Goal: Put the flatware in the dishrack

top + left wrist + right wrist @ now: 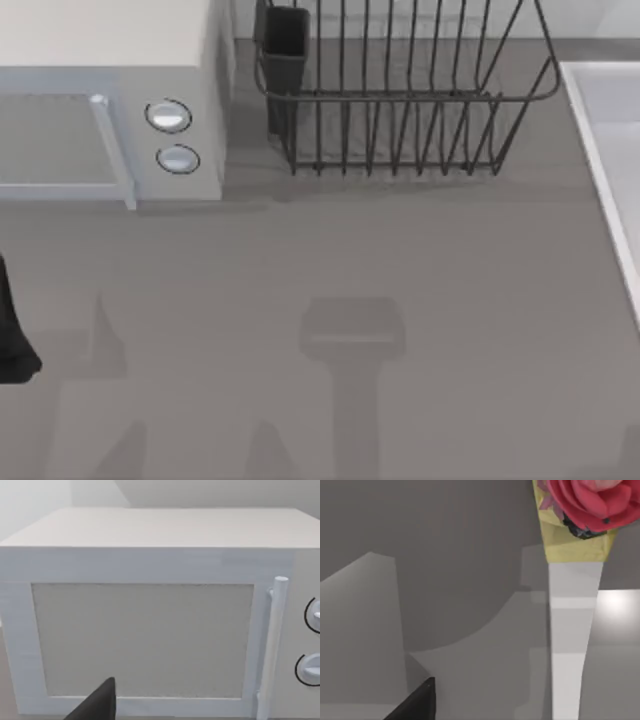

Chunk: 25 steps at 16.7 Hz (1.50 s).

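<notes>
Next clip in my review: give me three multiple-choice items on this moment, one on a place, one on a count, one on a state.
1. Where does the utensil cup sit on the dishrack?
A. The corner nearest the microwave
B. The corner farthest from the microwave
C. On the table in front of the rack

2. How many round knobs are on the microwave's front?
A. One
B. Two
C. Four

3. How is the microwave door?
A. Wide open
B. Removed
C. Shut

Answers: 1 A, the cup is at the rack's left end beside the microwave. 2 B, two knobs stacked. 3 C, the door lies flush in the left wrist view.
</notes>
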### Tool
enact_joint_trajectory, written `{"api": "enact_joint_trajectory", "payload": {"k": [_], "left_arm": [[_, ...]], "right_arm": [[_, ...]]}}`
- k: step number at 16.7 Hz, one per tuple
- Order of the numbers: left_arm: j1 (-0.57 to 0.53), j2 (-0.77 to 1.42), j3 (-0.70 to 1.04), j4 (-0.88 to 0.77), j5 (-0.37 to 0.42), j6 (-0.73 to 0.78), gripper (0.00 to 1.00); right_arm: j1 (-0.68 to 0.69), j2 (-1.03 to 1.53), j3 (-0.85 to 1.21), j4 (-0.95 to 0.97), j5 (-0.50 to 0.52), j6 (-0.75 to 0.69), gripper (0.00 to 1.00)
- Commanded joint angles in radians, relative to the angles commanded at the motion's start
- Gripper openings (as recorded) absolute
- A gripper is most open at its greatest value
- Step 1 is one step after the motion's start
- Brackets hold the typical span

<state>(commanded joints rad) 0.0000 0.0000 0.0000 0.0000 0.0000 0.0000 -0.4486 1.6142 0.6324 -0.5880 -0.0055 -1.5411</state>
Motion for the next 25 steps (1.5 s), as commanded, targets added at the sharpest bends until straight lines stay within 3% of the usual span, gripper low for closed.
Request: {"api": "enact_joint_trajectory", "payload": {"k": [4, 17, 25], "left_arm": [[0.000, 0.000, 0.000, 0.000, 0.000, 0.000, 1.00], [0.000, 0.000, 0.000, 0.000, 0.000, 0.000, 1.00], [0.000, 0.000, 0.000, 0.000, 0.000, 0.000, 1.00]], "right_arm": [[0.000, 0.002, -0.002, 0.003, 0.000, 0.000, 1.00], [0.000, 0.002, -0.002, 0.003, 0.000, 0.000, 0.02], [0.000, 0.002, -0.002, 0.003, 0.000, 0.000, 0.00]]}}
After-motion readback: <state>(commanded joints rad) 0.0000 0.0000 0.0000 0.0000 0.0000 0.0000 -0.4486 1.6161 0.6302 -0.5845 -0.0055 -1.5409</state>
